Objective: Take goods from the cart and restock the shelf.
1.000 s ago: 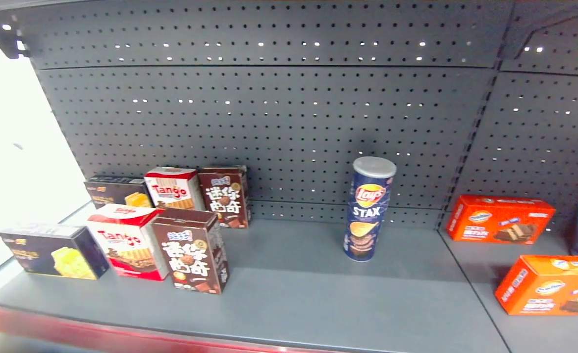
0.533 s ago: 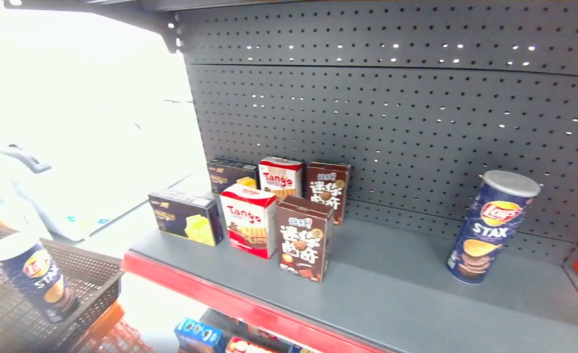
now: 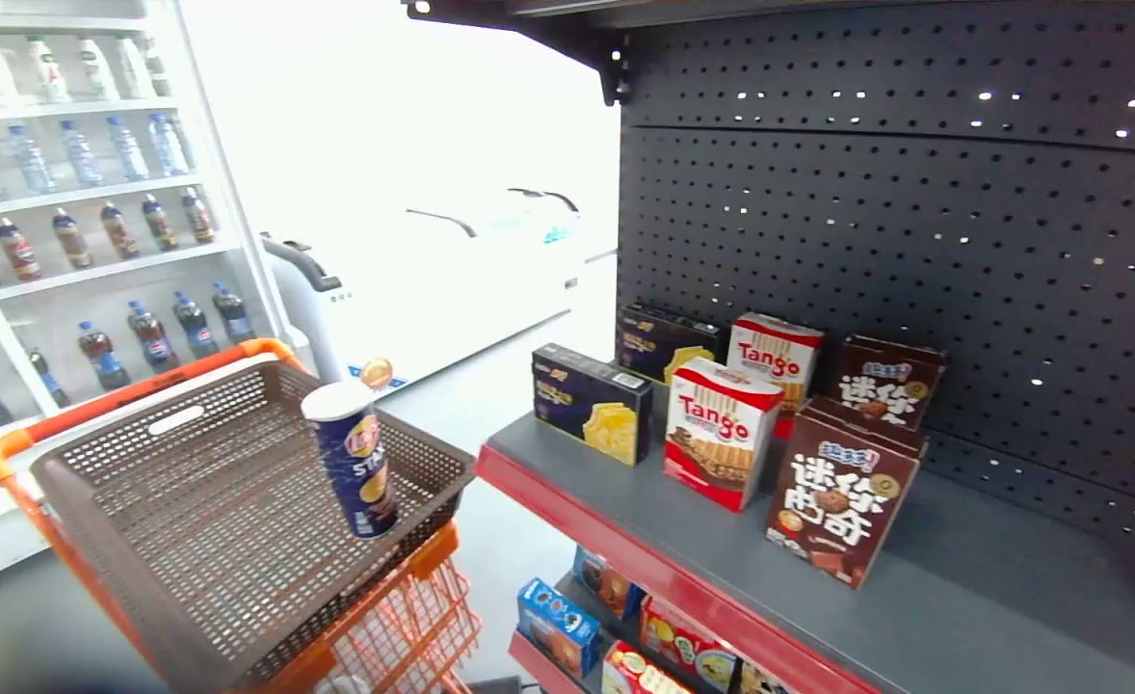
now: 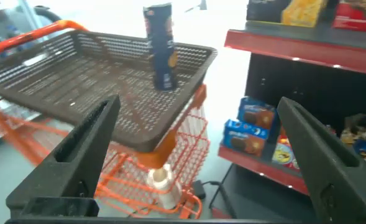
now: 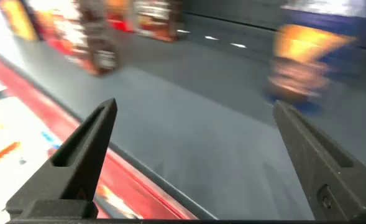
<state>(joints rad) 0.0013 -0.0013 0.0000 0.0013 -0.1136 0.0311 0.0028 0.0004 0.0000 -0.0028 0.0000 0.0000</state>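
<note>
My left gripper [image 4: 198, 106] hangs with its jaws spread wide and empty, short of the cart [image 4: 64, 68]. My right gripper [image 5: 194, 104] is likewise wide and holding nothing, over the shelf [image 5: 220, 143]. Beyond the left one, the chip can [image 4: 159, 46] stands upright on the cart's mesh floor, near the rim facing the shelf. Tall and narrow, it may topple if one finger nudges it before the other, then roll out of reach.
</note>
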